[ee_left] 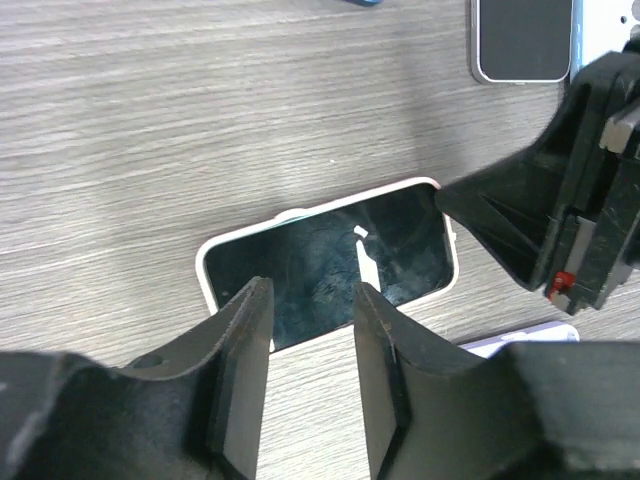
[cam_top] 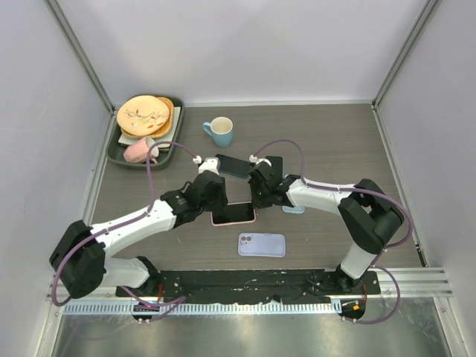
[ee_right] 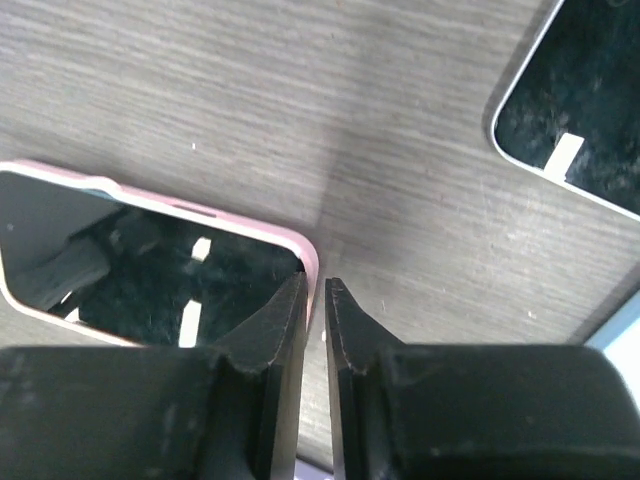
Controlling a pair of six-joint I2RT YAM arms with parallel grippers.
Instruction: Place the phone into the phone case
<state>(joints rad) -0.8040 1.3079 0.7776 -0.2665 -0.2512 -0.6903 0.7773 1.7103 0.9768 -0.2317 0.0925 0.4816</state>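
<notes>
fingers [ee_left: 245, 370] of the left gripper [ee_left: 310, 300] hang spread over the phone [ee_left: 330, 255], which lies screen-up in its pink case [ee_left: 203, 275] on the table [ee_left: 150, 130]; the right gripper [ee_right: 316, 285] is slightly open at the case's corner.

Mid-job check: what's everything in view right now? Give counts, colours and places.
cased phone: 1, black screen, pink rim, table centre
bare phones: 2, black, just behind it
phone or case: 1, lavender, back up, near side
flat item: 1, light blue, partly under right arm
mug: 1, blue, rear centre
tray: 1, dark green, rear left
plates: at least 2, yellow-orange, in tray
cup: 1, pink, in tray
left tool: black, open over cased phone
right tool: black, slightly open at its pink rim
</notes>
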